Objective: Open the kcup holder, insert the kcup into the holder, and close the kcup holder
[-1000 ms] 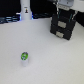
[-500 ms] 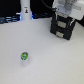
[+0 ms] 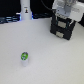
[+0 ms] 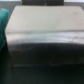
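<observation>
From the exterior view I see the holder (image 3: 63, 29), a black box with two stacked drawer fronts, standing on the white surface (image 3: 47, 57) toward the exterior view's right, at the far side. Both drawer fronts look flush with the box, so I read it as shut. The arm's pale wrist (image 3: 66, 8) sits directly above the holder, low enough to cover its top edge. I cannot make out the claw itself there: the fingers are lost against the black box, so I cannot tell whether they are spread or pressed together.

The kcup (image 3: 24, 57), white with a green top, stands on the surface toward the exterior view's left and near side, well apart from the holder and from the arm. A tall white bottle-like object (image 3: 25, 10) stands at the far edge, left of the holder.

The wrist view gives me something the other does not: a close, blurred look at a grey flat face of the holder (image 4: 45, 30), filling most of the picture, with a darker band below it. A green patch (image 4: 3, 27) shows at one edge: the pad of one finger. The kcup is out of this view.
</observation>
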You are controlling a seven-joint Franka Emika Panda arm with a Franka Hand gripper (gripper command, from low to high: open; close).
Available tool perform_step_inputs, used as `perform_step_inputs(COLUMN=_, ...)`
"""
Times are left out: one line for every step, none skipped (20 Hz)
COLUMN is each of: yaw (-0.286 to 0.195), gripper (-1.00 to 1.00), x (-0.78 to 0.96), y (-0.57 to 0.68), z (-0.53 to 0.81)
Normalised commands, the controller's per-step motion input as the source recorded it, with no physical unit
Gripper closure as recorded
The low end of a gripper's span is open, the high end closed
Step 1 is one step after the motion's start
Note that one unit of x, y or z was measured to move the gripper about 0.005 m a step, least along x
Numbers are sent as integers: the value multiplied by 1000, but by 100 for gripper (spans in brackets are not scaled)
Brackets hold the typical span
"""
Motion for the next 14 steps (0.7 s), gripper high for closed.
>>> perform_step_inputs(yaw=-7, gripper=100, x=-9, y=10, z=-4)
perform_step_inputs(yaw=-7, gripper=100, x=-1, y=1, z=-4)
perform_step_inputs(yaw=-5, gripper=100, x=4, y=1, z=-2)
perform_step_inputs(yaw=-6, gripper=100, x=39, y=-1, z=9)
perform_step_inputs(yaw=-9, gripper=100, x=37, y=-2, z=4)
perform_step_inputs(yaw=-10, gripper=100, x=79, y=-7, z=6)
perform_step_inputs(yaw=-14, gripper=100, x=166, y=-6, z=22)
perform_step_inputs(yaw=-21, gripper=100, x=290, y=-7, z=63)
perform_step_inputs(yaw=-32, gripper=100, x=491, y=-34, z=132)
perform_step_inputs(yaw=-44, gripper=100, x=585, y=-100, z=227)
perform_step_inputs(yaw=-56, gripper=100, x=783, y=-171, z=268)
perform_step_inputs(yaw=-64, gripper=100, x=854, y=-205, z=313)
perform_step_inputs(yaw=-70, gripper=100, x=892, y=-242, z=318)
perform_step_inputs(yaw=-26, gripper=100, x=592, y=-112, z=196)
